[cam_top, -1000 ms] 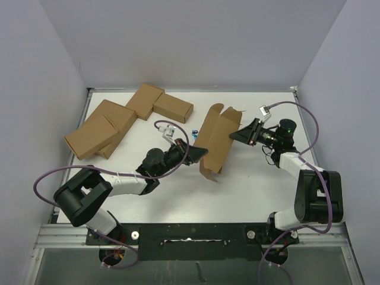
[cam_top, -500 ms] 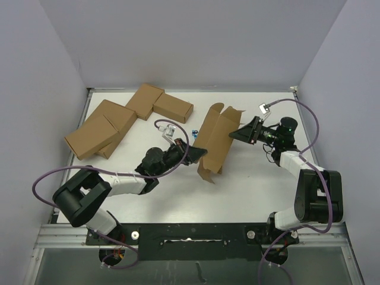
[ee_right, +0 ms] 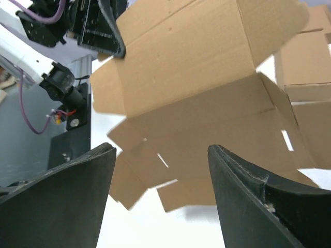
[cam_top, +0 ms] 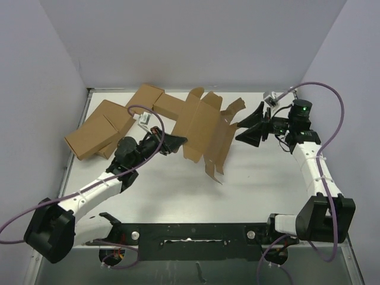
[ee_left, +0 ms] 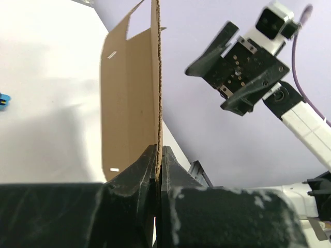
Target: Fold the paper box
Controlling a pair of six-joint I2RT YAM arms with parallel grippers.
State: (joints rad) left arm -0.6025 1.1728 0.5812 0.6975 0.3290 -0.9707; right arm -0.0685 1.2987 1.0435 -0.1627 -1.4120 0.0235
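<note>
The paper box is a partly opened brown die-cut piece with flaps and tabs, held up off the table and tilted. My left gripper is shut on its left edge. In the left wrist view the cardboard edge runs straight up from between the closed fingers. My right gripper stands open just right of the box's right flap, apart from it. The right wrist view shows the box beyond the spread fingers, with nothing between them.
A cluster of brown cartons lies at the back left of the white table, also visible at the right of the right wrist view. A small blue item sits on the table below the box.
My right gripper has opened, let go of the box and drawn back to the right. My left arm has lifted the box and carried it up and toward the back left.
</note>
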